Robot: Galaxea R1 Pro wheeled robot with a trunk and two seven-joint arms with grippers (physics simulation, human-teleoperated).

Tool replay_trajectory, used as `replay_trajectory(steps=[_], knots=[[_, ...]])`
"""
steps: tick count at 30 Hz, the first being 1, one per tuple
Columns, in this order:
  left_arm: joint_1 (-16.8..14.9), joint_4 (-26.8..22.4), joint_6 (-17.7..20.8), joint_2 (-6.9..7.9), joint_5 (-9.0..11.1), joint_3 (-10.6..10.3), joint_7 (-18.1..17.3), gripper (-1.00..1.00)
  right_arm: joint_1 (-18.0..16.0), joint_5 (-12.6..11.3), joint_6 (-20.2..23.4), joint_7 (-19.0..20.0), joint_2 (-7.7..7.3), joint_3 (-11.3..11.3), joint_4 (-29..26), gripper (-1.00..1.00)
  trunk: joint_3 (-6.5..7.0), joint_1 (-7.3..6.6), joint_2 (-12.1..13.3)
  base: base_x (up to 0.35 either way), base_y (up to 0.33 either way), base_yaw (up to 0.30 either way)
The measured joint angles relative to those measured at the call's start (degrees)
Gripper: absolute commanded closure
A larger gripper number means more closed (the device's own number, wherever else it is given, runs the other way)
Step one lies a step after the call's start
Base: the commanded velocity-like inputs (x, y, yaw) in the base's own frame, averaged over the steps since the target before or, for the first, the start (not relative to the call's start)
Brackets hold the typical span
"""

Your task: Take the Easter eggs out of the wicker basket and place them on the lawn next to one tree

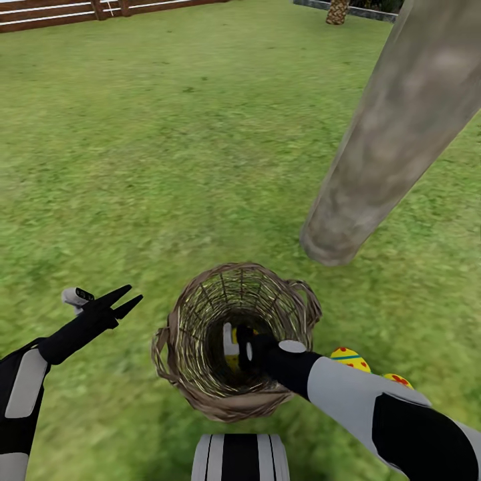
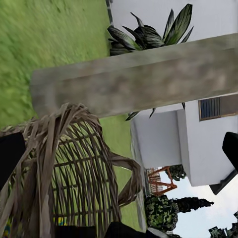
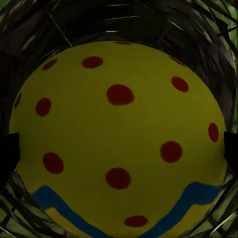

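Down inside the wicker basket [image 1: 200,374] goes the right hand [image 1: 242,349], reaching over the braided rim toward the last egg [image 3: 116,139] lying at the bottom. From the right wrist camera that egg looms huge: yellow shell, red dots, a blue zigzag band near one end, with dark finger edges just showing on either side of it. So the fingers stand apart, straddling the egg, not yet pressed on it as far as I can judge.

Two more eggs [image 1: 351,359] already lie on the lawn [image 1: 167,167] behind the right forearm, near the pale mottled tree trunk [image 1: 394,133] that rises just beyond the basket.

Over on the other side the left hand [image 1: 122,302] hangs above the grass beside the basket, fingers spread, holding nothing.

Now the handling: this egg looks smooth, hard and rounded, likely light, and a curved shell like that may squirt out of a pinch. Best bet is to close across the widest middle, fingers square on opposite sides, and lift straight up so it clears the woven twigs. The basket itself looks light enough to tip if snagged.
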Motion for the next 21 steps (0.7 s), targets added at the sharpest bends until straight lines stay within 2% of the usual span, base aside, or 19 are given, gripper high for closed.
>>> replay_trajectory(steps=[1,4,21], knots=[[0.00,0.00,-0.01,-0.02,0.00,0.00,0.00,-1.00,0.00,0.02,0.00,-0.04,0.05,-1.14,0.00,1.00,0.00,0.00,0.00,0.000,0.000,0.000],[0.00,0.00,0.00,-0.04,-0.03,0.00,0.07,-1.00,0.00,0.05,0.00,-0.06,0.10,-1.99,0.00,1.00,0.44,-0.05,0.02,0.000,0.000,0.000],[0.00,-0.16,0.03,0.11,-0.07,0.02,0.11,-1.00,0.00,0.08,0.96,0.28,0.16,-1.69,-0.09,1.00,4.20,-0.49,0.25,0.000,0.000,0.000]])
